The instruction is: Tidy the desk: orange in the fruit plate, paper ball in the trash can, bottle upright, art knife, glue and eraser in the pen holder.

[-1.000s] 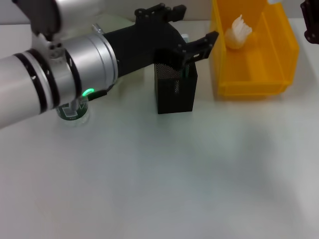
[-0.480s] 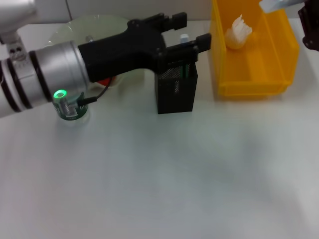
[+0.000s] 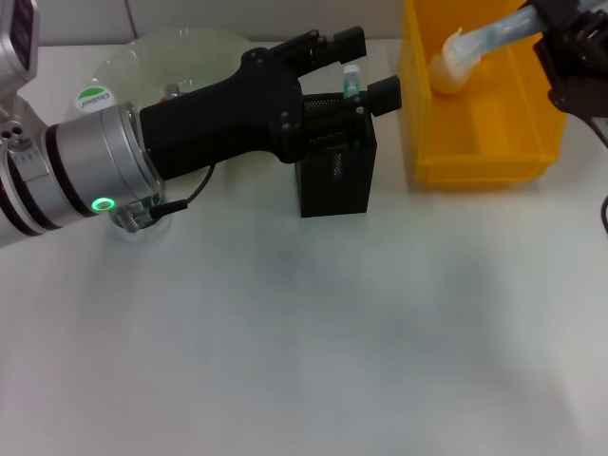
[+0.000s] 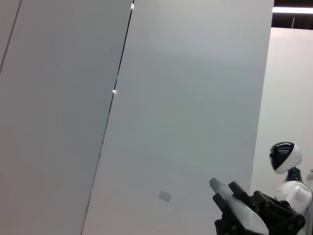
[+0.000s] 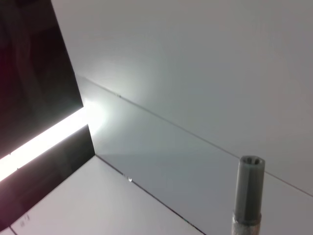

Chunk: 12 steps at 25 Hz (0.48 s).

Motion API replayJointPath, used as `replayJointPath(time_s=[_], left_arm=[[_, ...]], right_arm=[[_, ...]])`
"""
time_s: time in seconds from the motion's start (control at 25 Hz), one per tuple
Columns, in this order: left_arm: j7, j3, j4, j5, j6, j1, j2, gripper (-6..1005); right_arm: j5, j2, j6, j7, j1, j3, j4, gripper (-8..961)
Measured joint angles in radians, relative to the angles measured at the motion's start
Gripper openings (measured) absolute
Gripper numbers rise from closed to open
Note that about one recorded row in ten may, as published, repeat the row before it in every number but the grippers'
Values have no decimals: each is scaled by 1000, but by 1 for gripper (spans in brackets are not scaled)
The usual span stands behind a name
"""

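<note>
White desk, left fingers (image 3: 372, 68) apart over pen holder (image 3: 334, 173), right fingers (image 3: 560, 38) clamped on art knife (image 3: 494, 36).

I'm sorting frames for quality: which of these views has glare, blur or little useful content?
Head view: even, soft light, faint shadows on the table; the left tool above the pen holder is sharp, the item in the right tool slightly smeared. Left wrist view: mostly plain wall panels, a distant robot and a black gripper. Right wrist view: strong glare from a light strip.
</note>
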Motion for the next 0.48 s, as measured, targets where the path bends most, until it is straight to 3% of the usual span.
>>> replayJointPath(time_s=[0.48], left_arm=[[2, 8, -9, -13, 16, -4, -8, 757]], right_arm=[[-1, 3, 2, -149, 33, -29, 77, 135]])
